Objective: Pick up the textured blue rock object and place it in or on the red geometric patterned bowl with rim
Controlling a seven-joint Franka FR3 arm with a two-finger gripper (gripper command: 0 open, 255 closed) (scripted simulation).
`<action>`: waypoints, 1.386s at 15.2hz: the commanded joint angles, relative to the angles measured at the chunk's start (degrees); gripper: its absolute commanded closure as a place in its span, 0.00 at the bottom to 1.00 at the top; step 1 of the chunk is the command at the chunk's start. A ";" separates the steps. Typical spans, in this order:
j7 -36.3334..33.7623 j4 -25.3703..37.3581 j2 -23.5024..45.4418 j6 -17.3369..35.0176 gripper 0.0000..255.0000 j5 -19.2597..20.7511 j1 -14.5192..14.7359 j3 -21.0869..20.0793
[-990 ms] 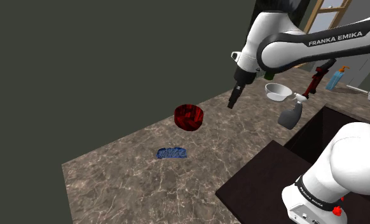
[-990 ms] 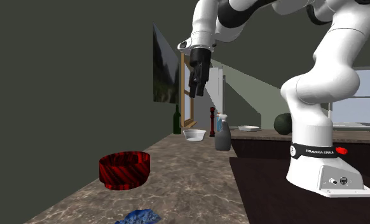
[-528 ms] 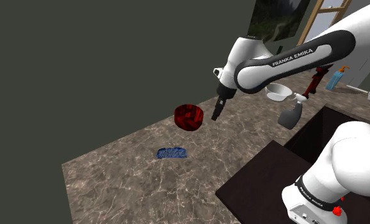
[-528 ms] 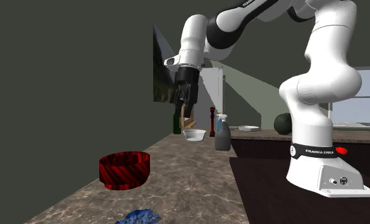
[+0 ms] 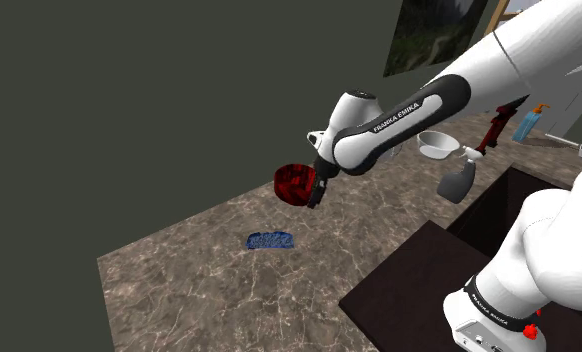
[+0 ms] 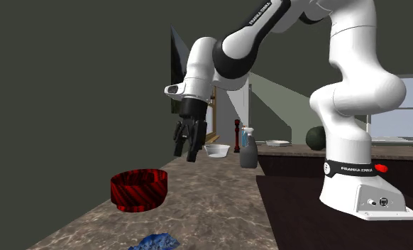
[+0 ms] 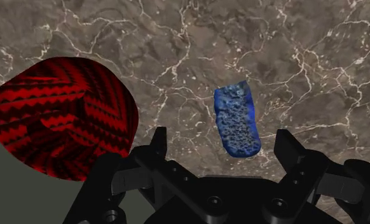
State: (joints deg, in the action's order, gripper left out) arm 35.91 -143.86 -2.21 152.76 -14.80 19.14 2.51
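The textured blue rock (image 5: 270,240) lies flat on the brown marble counter (image 5: 209,290), also seen at the counter's near end (image 6: 154,241). The red bowl (image 5: 295,184) with a dark zigzag pattern stands just beyond it (image 6: 138,189). My black gripper (image 5: 314,196) hangs open in the air above the counter, right beside the bowl (image 6: 184,150). In the wrist view the rock (image 7: 237,120) lies between the spread fingertips (image 7: 157,136), well below them, with the bowl (image 7: 56,125) off to one side. Nothing is held.
Farther along the counter stand a grey spray bottle (image 5: 457,179), a white bowl (image 5: 437,144), a dark red pepper mill (image 5: 495,129) and a green bottle (image 6: 196,133). A dark sunken surface (image 5: 419,280) holds my stand. A dark wall (image 5: 129,120) borders the counter.
The arm has swung down and toward the shoulder view's left, bringing the gripper from high above the counter to just beside the red bowl. The rock and bowl have not moved.
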 commanded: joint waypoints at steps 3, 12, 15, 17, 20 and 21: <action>7.92 3.72 8.63 5.80 0.00 -6.95 1.61 -2.05; 20.15 13.31 24.56 13.89 0.00 -15.75 0.04 -9.72; 20.74 14.61 27.23 15.35 0.00 -16.29 -0.17 -10.39; 21.08 15.53 29.01 16.29 0.00 -16.58 -0.31 -10.81; 21.17 15.80 29.52 16.56 0.00 -16.64 -0.35 -10.93; 21.17 15.80 29.52 16.56 0.00 -16.64 -0.35 -10.93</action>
State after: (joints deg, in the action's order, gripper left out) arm 57.08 -128.13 27.20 169.25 -31.44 18.78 -8.40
